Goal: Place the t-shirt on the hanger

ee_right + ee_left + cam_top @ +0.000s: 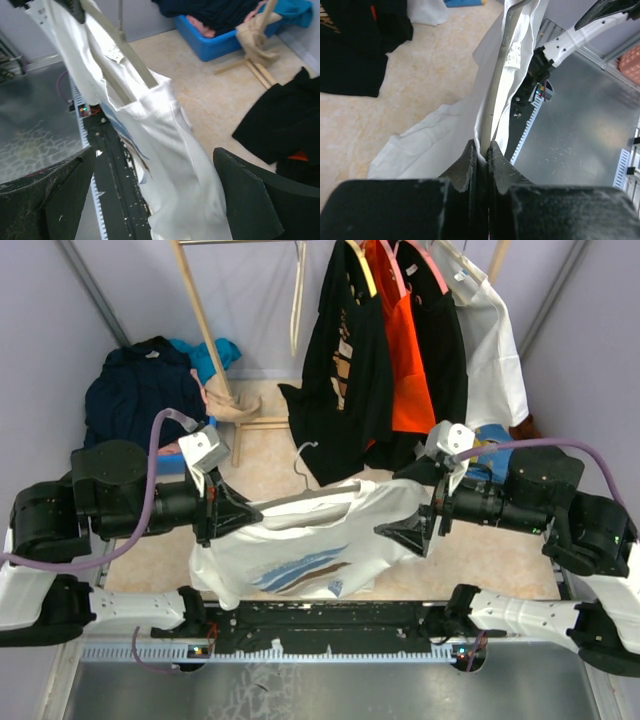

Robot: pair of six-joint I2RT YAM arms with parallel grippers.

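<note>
beige floor (270, 465) and hung clothes (400, 350) lie beyond us, the t-shirt (310, 540) draped on the hanger (493, 100) over the counter's (300, 690) far edge. our left tool (481, 150) is clamped on the hanger's end; our right tool (154, 155) stands apart around the cloth.

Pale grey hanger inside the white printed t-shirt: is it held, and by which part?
The left gripper pinches the thin pale grey hanger at one arm's end; the right gripper is open, holding nothing.
</note>
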